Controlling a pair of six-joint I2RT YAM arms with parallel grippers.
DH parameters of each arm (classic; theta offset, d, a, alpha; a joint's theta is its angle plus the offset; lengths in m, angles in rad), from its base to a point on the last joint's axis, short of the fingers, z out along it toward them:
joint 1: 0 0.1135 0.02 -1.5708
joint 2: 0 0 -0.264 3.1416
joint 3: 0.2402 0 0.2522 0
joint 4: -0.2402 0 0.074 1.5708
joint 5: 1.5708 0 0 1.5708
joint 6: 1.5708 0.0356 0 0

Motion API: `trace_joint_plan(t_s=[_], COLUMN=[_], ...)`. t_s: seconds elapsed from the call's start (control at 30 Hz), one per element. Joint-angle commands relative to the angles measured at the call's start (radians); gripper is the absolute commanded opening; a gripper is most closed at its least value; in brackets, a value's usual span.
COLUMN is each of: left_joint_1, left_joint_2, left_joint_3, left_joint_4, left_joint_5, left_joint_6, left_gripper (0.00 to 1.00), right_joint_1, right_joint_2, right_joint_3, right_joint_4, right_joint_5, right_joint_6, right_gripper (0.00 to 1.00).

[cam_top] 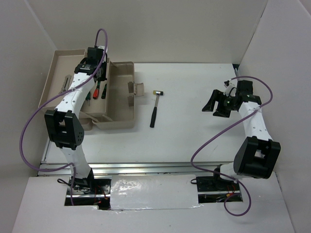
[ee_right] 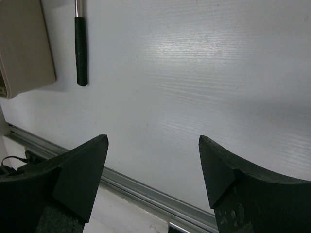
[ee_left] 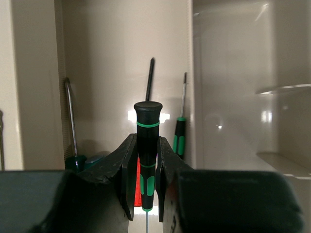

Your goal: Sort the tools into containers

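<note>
The beige toolbox [cam_top: 122, 119] lies open at the left, its shallow tray [cam_top: 52, 68] beside the deeper base. My left gripper [cam_top: 99, 80] hangs over the box and is shut on a black-and-green screwdriver [ee_left: 147, 121], handle end pointing toward the camera. Below it in the compartment lie a small green-and-black screwdriver [ee_left: 179, 138], a red handle [ee_left: 138, 182] and a teal-handled one [ee_left: 74, 160]. The black-handled mallet [cam_top: 155, 109] lies on the table right of the box; its handle shows in the right wrist view [ee_right: 80, 48]. My right gripper [cam_top: 217, 103] [ee_right: 153, 138] is open and empty, far right.
A silver tool [cam_top: 63, 85] lies in the shallow tray. A metal rail [cam_top: 146, 167] runs along the table's near edge and also shows in the right wrist view [ee_right: 146, 187]. White walls close in the back and sides. A corner of the toolbox [ee_right: 22, 48] shows left of the right gripper.
</note>
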Motion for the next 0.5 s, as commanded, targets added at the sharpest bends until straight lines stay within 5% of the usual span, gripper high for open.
trace_joint_plan(t_s=[0.0, 0.1, 0.17, 0.23, 0.47], left_joint_1=[0.016, 0.036, 0.041, 0.056, 0.027], left_joint_2=[-0.004, 0.019, 0.041, 0.046, -0.057], left_joint_3=[0.020, 0.038, 0.063, 0.109, 0.193], left_joint_4=[0.043, 0.038, 0.026, 0.011, 0.053], left_joint_5=[-0.046, -0.037, -0.020, 0.017, 0.086], left_joint_6=[-0.025, -0.031, -0.028, -0.030, -0.022], left_gripper=[0.10, 0.21, 0.53, 0.70, 0.80], right_joint_1=[0.025, 0.035, 0.052, 0.072, 0.312], right_joint_2=[0.002, 0.007, 0.016, 0.024, 0.143], right_joint_3=[0.045, 0.047, 0.050, 0.064, 0.197], right_joint_4=[0.036, 0.035, 0.035, 0.038, 0.084], right_joint_5=[0.021, 0.024, 0.024, 0.023, 0.136], right_joint_6=[0.009, 0.007, 0.007, 0.015, 0.145], right_gripper=[0.83, 0.83, 0.83, 0.83, 0.78])
